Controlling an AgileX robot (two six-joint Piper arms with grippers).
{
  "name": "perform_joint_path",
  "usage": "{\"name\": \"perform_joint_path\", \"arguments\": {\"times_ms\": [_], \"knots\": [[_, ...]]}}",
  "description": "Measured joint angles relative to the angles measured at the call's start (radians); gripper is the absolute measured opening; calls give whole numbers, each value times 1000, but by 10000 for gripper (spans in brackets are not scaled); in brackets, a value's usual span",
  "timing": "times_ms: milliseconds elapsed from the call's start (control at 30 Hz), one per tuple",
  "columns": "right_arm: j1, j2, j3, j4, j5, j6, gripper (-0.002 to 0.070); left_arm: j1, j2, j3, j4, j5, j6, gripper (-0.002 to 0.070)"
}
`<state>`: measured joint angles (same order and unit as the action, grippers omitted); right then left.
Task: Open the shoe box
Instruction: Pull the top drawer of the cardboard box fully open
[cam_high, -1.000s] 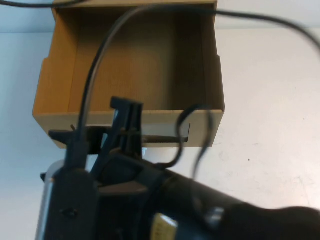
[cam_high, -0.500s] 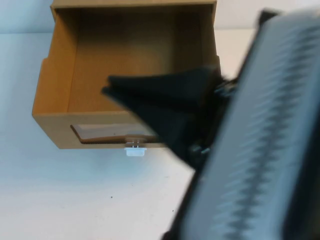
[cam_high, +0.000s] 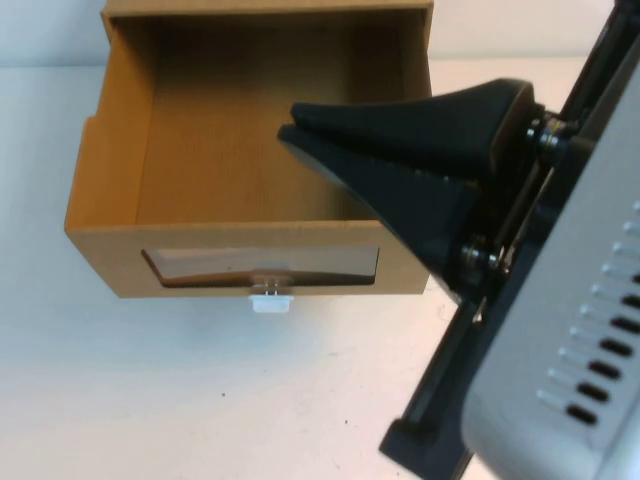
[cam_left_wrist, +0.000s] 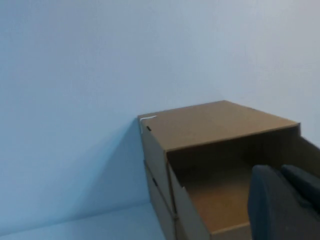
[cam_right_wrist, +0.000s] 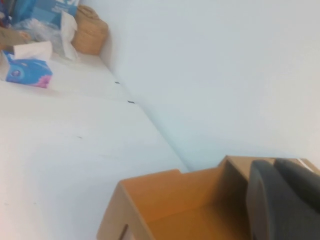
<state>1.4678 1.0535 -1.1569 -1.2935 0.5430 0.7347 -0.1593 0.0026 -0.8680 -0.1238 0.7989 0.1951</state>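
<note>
Pulling back, right end effector (cam_high: 300, 125) has closed on nothing above the open shoe box (cam_high: 105, 180): task looks done. Left end effector (cam_left_wrist: 285, 200) hangs left, state unreadable.

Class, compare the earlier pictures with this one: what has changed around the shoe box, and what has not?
The right gripper left the front of the shoe box, swung up to the right, close to the camera, and shut on nothing; its tips now point across the box. The box stayed open in place, its white tab showing. The left gripper shows only at its wrist view's edge.
</note>
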Motion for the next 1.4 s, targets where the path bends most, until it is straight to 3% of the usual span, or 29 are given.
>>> {"name": "perform_joint_path", "arguments": {"times_ms": [267,700,933,1167,1400], "knots": [[0,0,0,-19,14,2,-13,0,-26,165,97,-88,-4,-4],[0,33,0,-30,-60,4,-13,0,-26,388,108,-102,-11,-4],[0,77,0,-34,-84,4,-13,0,-26,609,314,-304,-102,-4],[0,152,0,-34,-92,4,-13,0,-24,868,297,-578,-208,-4],[0,268,0,-36,-104,4,-13,0,-20,894,285,-464,-214,-4]]}}
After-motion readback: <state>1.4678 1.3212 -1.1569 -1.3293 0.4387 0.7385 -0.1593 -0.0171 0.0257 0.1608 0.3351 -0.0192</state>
